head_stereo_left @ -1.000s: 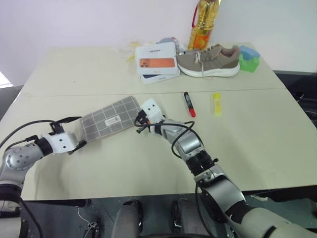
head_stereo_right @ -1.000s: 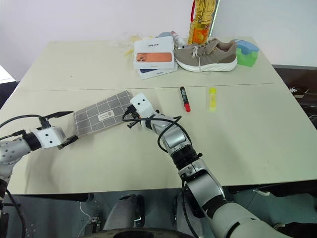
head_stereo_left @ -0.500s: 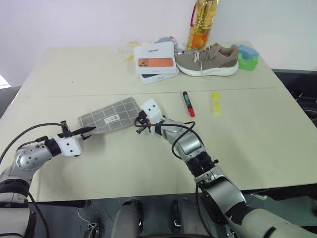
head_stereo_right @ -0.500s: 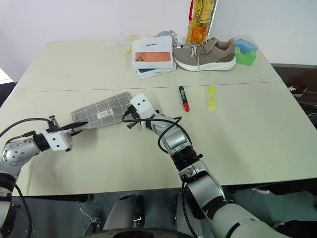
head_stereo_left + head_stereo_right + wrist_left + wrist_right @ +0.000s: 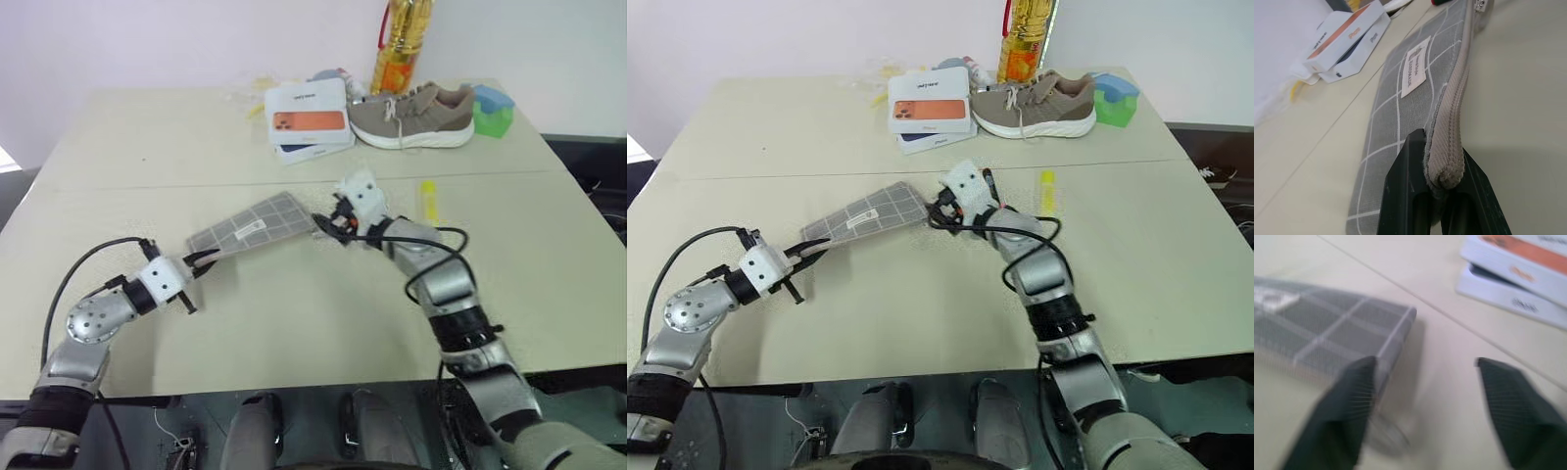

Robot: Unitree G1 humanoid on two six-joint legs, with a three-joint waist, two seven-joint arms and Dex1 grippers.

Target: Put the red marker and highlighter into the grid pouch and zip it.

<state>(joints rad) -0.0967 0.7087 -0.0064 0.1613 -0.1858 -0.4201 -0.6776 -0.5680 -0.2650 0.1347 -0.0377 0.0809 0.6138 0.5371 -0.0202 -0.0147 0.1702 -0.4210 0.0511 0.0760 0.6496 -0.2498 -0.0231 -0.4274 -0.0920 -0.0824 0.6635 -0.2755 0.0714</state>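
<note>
The left tool (image 5: 1442, 196) is clamped on the near corner of the grid pouch (image 5: 257, 226), at the end of its zipper seam, apparently anchoring it for unzipping. The pouch runs lengthwise from that tool toward the right tool (image 5: 328, 221), near end tilted up off the bench (image 5: 294, 313), zipper edge along its near side. The right tool stands with fingers spread just off the pouch's far corner, by the ring pull. Just beyond it lie the red marker (image 5: 988, 180) and, further right, the highlighter (image 5: 428, 198), both pointing away across the bench.
</note>
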